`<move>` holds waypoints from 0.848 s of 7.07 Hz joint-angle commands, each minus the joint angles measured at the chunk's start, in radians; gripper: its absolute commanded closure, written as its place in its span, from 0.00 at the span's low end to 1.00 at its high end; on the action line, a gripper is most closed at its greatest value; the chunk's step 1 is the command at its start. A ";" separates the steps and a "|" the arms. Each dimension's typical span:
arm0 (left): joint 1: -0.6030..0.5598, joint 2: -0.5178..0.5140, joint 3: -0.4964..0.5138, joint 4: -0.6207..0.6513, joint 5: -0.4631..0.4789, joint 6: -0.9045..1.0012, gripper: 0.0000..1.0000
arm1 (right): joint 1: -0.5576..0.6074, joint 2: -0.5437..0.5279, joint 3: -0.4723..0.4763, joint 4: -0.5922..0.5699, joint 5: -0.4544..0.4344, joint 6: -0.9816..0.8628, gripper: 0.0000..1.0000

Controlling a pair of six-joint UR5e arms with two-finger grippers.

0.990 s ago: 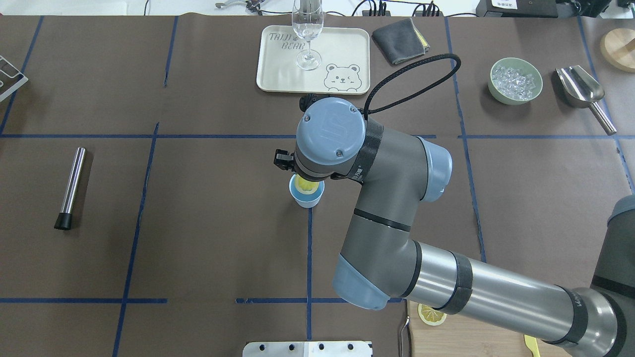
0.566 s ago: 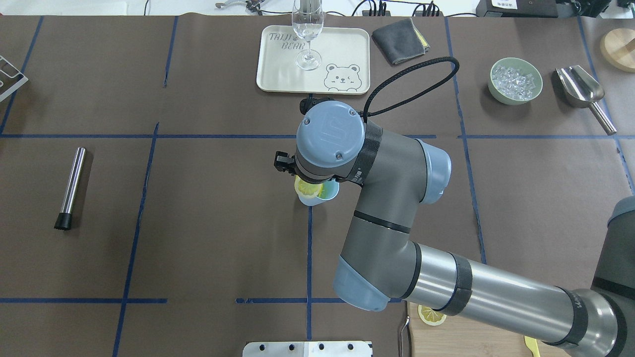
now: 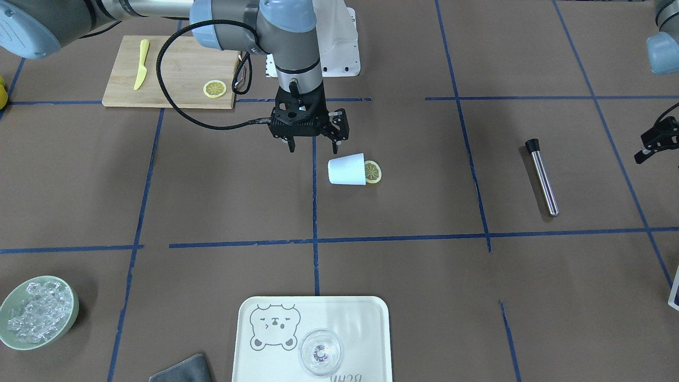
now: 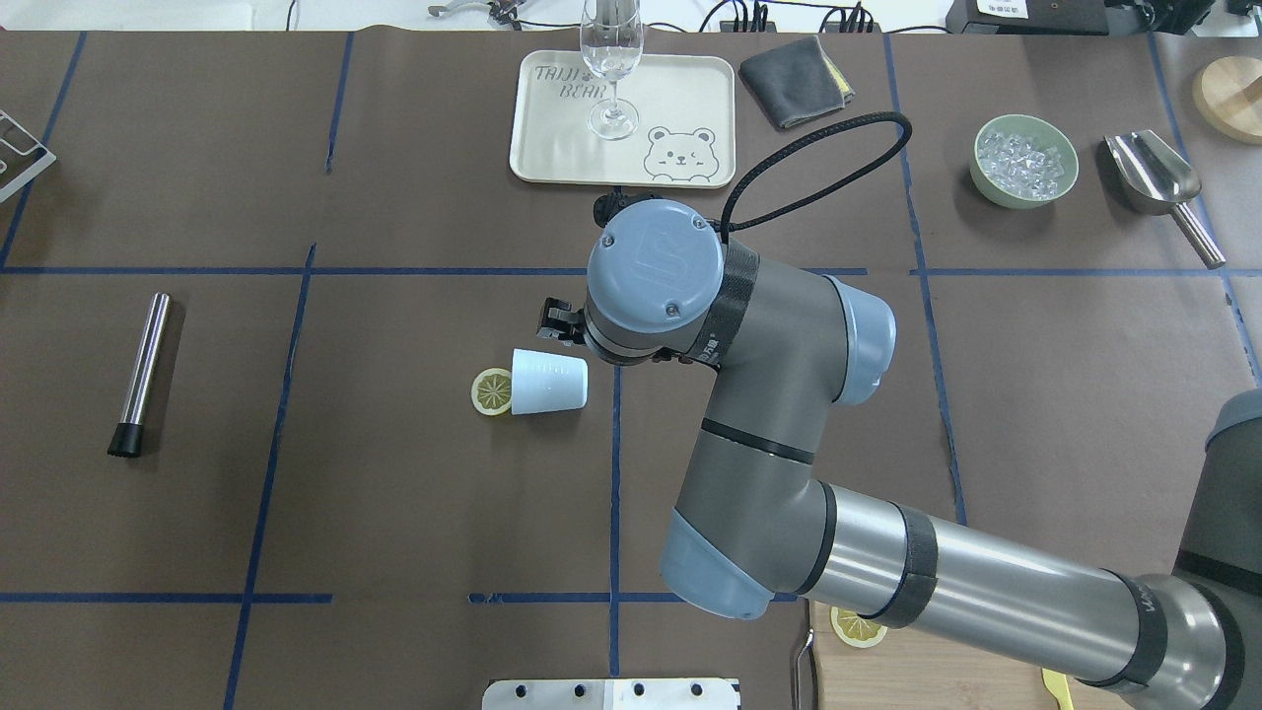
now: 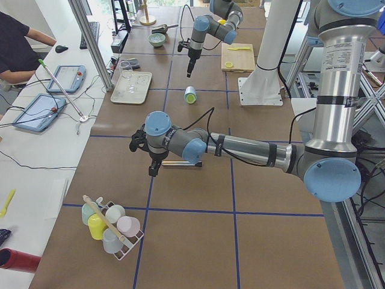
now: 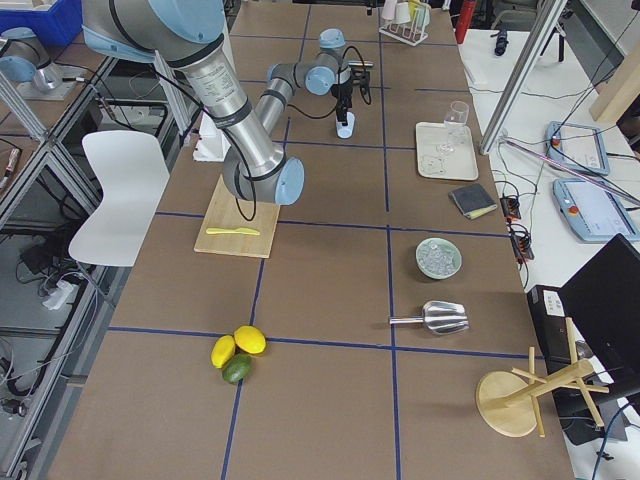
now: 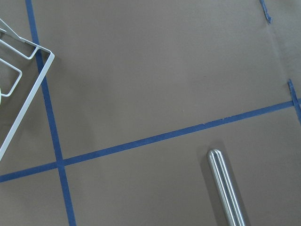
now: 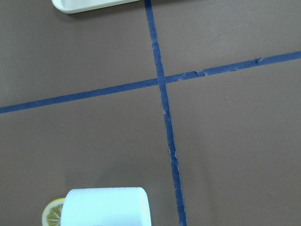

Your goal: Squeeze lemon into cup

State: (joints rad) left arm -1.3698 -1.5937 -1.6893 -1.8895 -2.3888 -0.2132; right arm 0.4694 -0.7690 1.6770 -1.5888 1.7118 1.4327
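The pale blue-white cup (image 4: pixel 549 382) lies tipped on its side on the brown table, its mouth toward the robot's left. The lemon slice (image 4: pixel 490 391) rests at the cup's mouth, on or against the table. Both also show in the front view, the cup (image 3: pixel 347 170) and the lemon (image 3: pixel 373 172), and in the right wrist view, the cup (image 8: pixel 107 207) and the lemon (image 8: pixel 52 214). My right gripper (image 3: pixel 313 144) hangs open and empty above the table, just beside the cup's base. My left gripper (image 3: pixel 651 142) is far off at the table's left end; it is open.
A steel muddler (image 4: pixel 141 373) lies at the left. A tray (image 4: pixel 680 99) with a clear glass (image 4: pixel 611 59), a grey cloth (image 4: pixel 794 79), a bowl of ice (image 4: pixel 1023 161) and a scoop (image 4: pixel 1154 177) stand at the back. A cutting board (image 3: pixel 170 74) holds a knife and another slice.
The cup stood upright under my right gripper with the lemon slice at its mouth; it tipped over toward the left. The slice now lies outside the cup and the gripper is empty.
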 commanded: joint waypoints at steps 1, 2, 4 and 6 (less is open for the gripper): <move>0.000 0.000 -0.006 0.001 -0.001 0.000 0.00 | 0.000 -0.001 0.001 0.001 0.002 0.000 0.00; 0.000 0.000 -0.006 0.001 -0.001 0.000 0.00 | 0.001 -0.001 0.003 0.000 0.002 -0.001 0.00; 0.000 -0.006 -0.012 0.000 -0.001 -0.031 0.00 | 0.002 -0.001 0.006 0.000 0.002 -0.001 0.00; 0.000 -0.006 -0.012 0.000 -0.001 -0.031 0.00 | 0.002 -0.004 0.007 0.001 0.031 -0.004 0.00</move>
State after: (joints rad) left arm -1.3698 -1.5992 -1.7006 -1.8898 -2.3899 -0.2417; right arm 0.4709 -0.7715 1.6829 -1.5882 1.7233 1.4305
